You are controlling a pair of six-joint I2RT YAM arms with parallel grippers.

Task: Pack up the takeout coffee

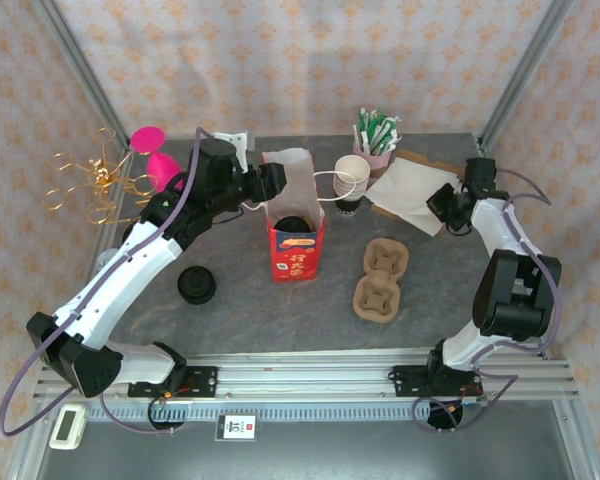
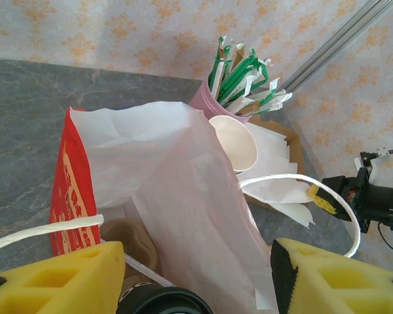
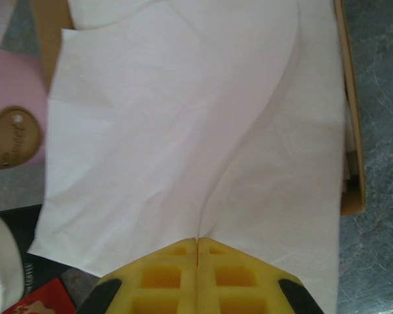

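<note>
A red takeout bag (image 1: 297, 250) stands open mid-table, with a black-lidded coffee cup (image 1: 293, 224) inside. My left gripper (image 1: 275, 181) is at the bag's back left rim. In the left wrist view it (image 2: 198, 261) is open, its yellow fingers on either side of the bag's white wall (image 2: 177, 196), above the black lid (image 2: 164, 302) and a brown carrier (image 2: 128, 239). My right gripper (image 1: 435, 198) is at the near edge of the white napkins (image 1: 405, 188). The right wrist view has it (image 3: 196, 241) shut on a raised fold of the top napkin (image 3: 183, 118).
A stack of white paper cups (image 1: 352, 178) and a pink cup of wrapped straws (image 1: 377, 150) stand behind the bag. The napkins lie on a brown tray (image 3: 350, 131). Cardboard cup carriers (image 1: 380, 282) lie right of the bag, a black lid (image 1: 195, 285) left. A gold wire stand (image 1: 90, 185) is far left.
</note>
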